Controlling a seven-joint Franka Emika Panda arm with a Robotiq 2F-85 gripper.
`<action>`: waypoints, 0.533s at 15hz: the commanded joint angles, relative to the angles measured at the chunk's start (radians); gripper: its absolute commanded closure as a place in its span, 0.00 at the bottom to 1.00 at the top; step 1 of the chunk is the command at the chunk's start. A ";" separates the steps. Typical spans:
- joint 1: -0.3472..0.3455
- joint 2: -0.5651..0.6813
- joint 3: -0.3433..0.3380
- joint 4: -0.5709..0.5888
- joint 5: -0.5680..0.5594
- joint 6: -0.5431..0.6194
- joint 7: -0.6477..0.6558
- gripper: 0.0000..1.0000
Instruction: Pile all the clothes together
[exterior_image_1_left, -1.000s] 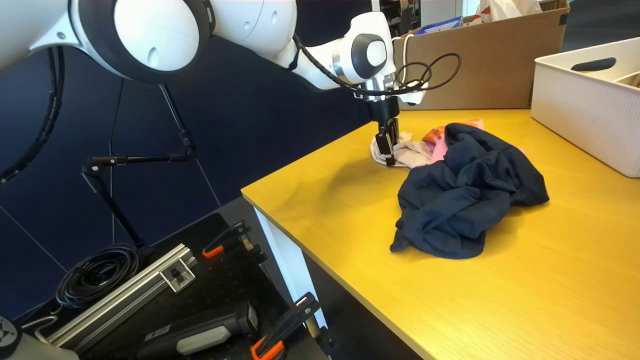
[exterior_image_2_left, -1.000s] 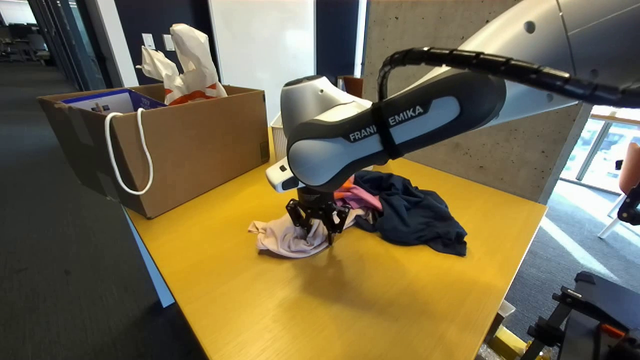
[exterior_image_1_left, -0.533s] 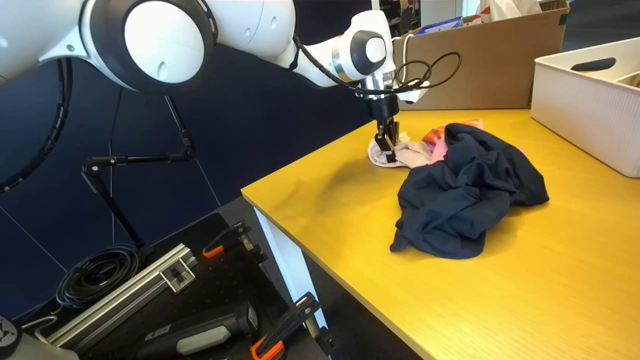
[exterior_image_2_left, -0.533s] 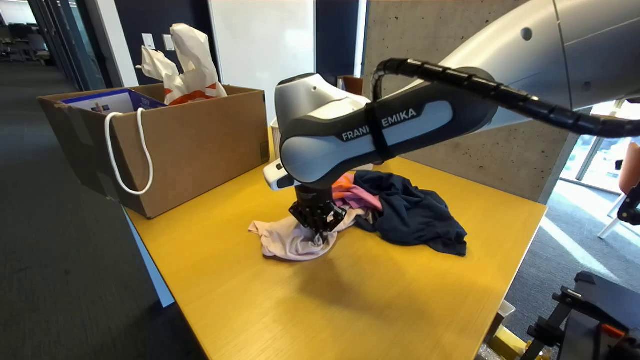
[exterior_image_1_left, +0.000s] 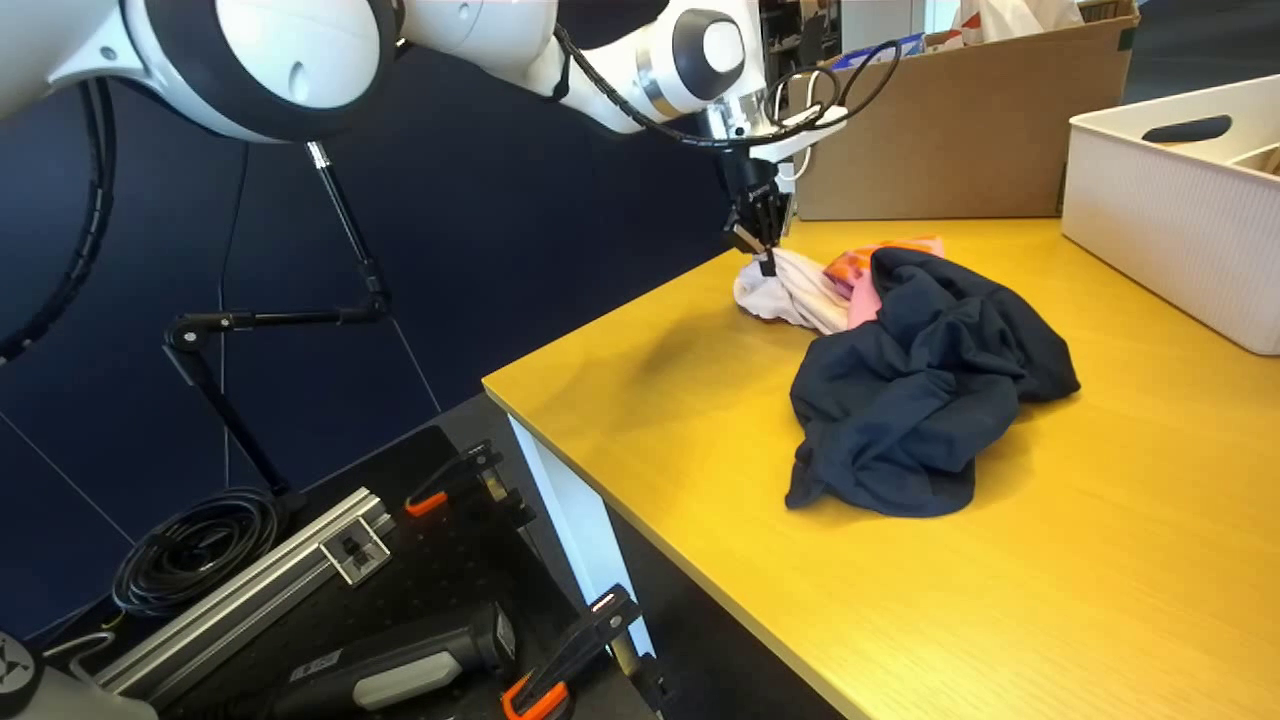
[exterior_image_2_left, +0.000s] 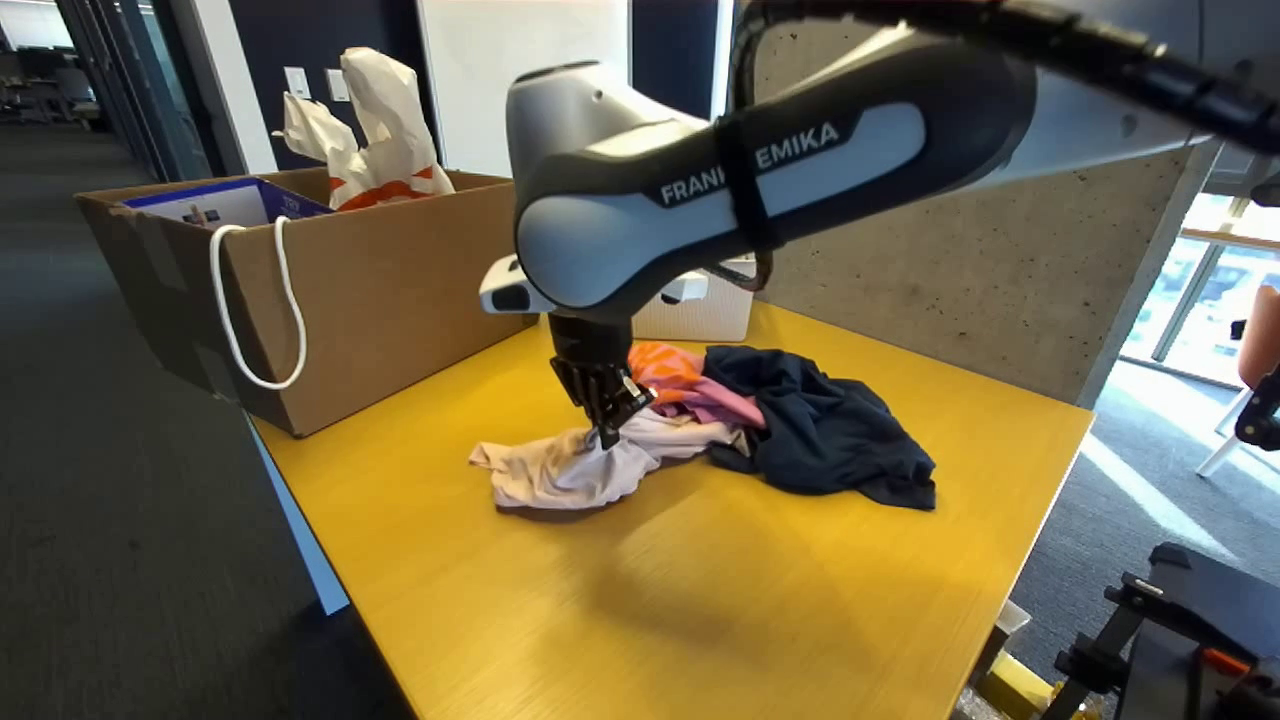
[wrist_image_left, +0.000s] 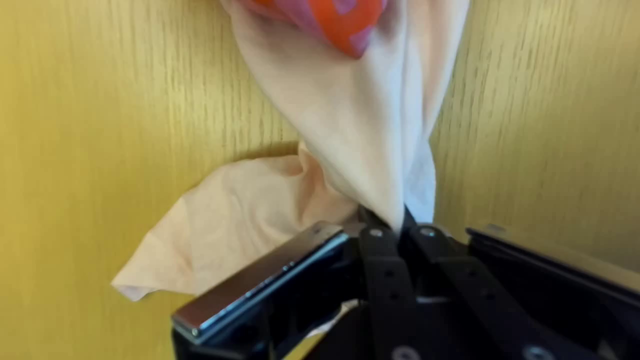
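Observation:
My gripper (exterior_image_1_left: 767, 264) is shut on a fold of the pale pink cloth (exterior_image_1_left: 800, 290) and lifts that fold a little. In the wrist view the fold runs up into the closed fingertips (wrist_image_left: 392, 222), and the rest of the pale cloth (wrist_image_left: 345, 120) spreads on the table. In an exterior view the gripper (exterior_image_2_left: 607, 436) is over the middle of the pale cloth (exterior_image_2_left: 560, 475). The orange and pink cloth (exterior_image_2_left: 668, 375) lies against it, also at the wrist view's top (wrist_image_left: 340, 20). The dark navy cloth (exterior_image_1_left: 925, 390) overlaps the orange one and is out of the wrist view.
A cardboard box (exterior_image_2_left: 400, 290) with a white bag (exterior_image_2_left: 385, 130) stands at one table edge. A white ribbed basket (exterior_image_1_left: 1170, 210) stands near the clothes. The yellow table (exterior_image_1_left: 650, 400) has an edge near the pale cloth.
My gripper closed on the pale cloth, then rose and shifted toward the cardboard box. The pale cloth is pulled up and stretched, and the orange and navy cloths have shifted slightly.

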 joint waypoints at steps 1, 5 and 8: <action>0.034 -0.171 -0.035 -0.177 -0.015 0.066 0.229 0.99; 0.074 -0.331 -0.073 -0.358 -0.039 0.132 0.495 0.99; 0.108 -0.434 -0.118 -0.492 -0.086 0.169 0.690 0.99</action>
